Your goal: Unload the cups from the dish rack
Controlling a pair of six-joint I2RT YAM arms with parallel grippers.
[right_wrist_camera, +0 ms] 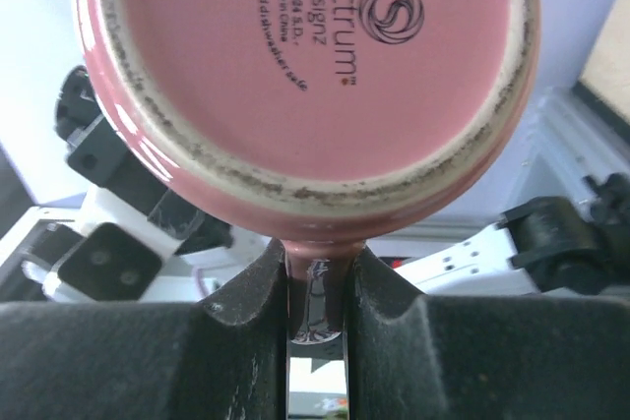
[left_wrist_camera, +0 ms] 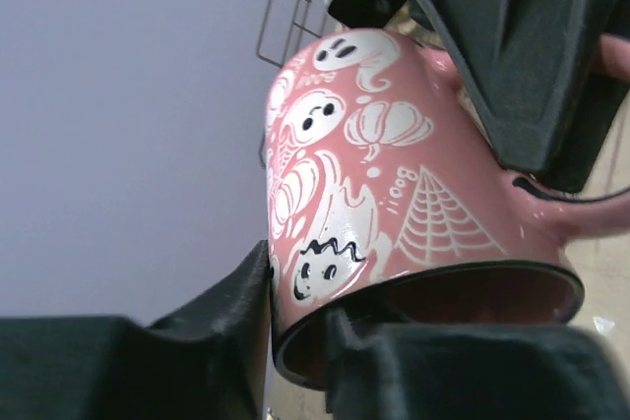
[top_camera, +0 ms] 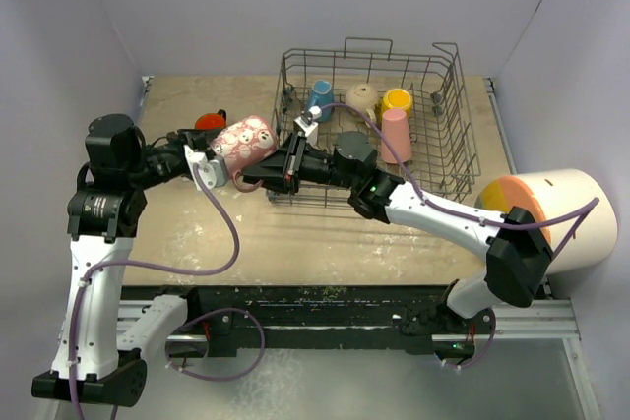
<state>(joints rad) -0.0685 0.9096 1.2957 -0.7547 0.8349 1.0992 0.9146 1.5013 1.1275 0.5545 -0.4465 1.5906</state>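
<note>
A pink ghost-print mug [top_camera: 244,140] hangs tilted just beside the wire dish rack [top_camera: 448,159] — other cups [top_camera: 397,100] sit inside.

One pink mug [top_camera: 246,140], five other cups [top_camera: 320,95], one dish rack [top_camera: 455,105], one cylinder [top_camera: 576,209]

Mug [top_camera: 244,140] held over the desk [top_camera: 295,233], just left of the dish rack [top_camera: 463,125].
The left hand [top_camera: 212,159] is at the mug's left and the right hand [top_camera: 258,176] at its right. Behind the mug, a cup [top_camera: 210,121] sits on the desk. In the rack, three cups [top_camera: 361,97] line the far side, with a tumbler [top_camera: 396,135] nearer. A cylinder [top_camera: 561,213] lies right of the rack.
</note>
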